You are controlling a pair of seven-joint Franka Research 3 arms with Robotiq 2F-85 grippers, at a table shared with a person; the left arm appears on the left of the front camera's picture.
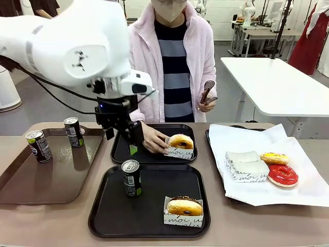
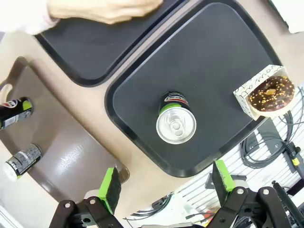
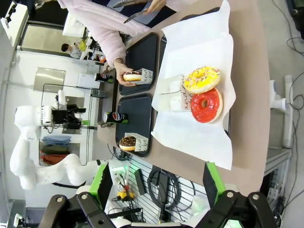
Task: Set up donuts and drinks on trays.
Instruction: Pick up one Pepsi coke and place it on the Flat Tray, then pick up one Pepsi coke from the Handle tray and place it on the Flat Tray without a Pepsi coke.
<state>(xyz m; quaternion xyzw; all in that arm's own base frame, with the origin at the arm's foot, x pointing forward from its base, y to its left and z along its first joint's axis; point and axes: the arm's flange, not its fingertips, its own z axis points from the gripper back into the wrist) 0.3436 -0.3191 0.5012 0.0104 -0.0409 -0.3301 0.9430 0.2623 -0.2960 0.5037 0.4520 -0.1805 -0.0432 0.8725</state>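
A drink can [image 1: 131, 177] stands upright on the near black tray [image 1: 118, 211], with a chocolate-topped donut [image 1: 184, 207] in a paper sleeve at its front right corner. My left gripper [image 1: 122, 141] hangs open above and behind the can, which sits below the spread fingers [image 2: 110, 187] in the left wrist view, untouched [image 2: 176, 124]. On the far tray [image 1: 177, 128] a person's hand [image 1: 153, 140] holds a sleeved donut [image 1: 180, 143]. My right gripper [image 3: 158, 183] is open, raised in front of the table's near edge.
At the left, two cans [image 1: 39, 145] [image 1: 74, 131] stand on a brown tray [image 1: 31, 185]. A paper-lined tray [image 1: 308, 190] on the right carries a yellow donut [image 1: 274, 158], a red donut [image 1: 282, 175] and folded sleeves [image 1: 245, 165]. The person's other hand holds tongs [image 1: 208, 90].
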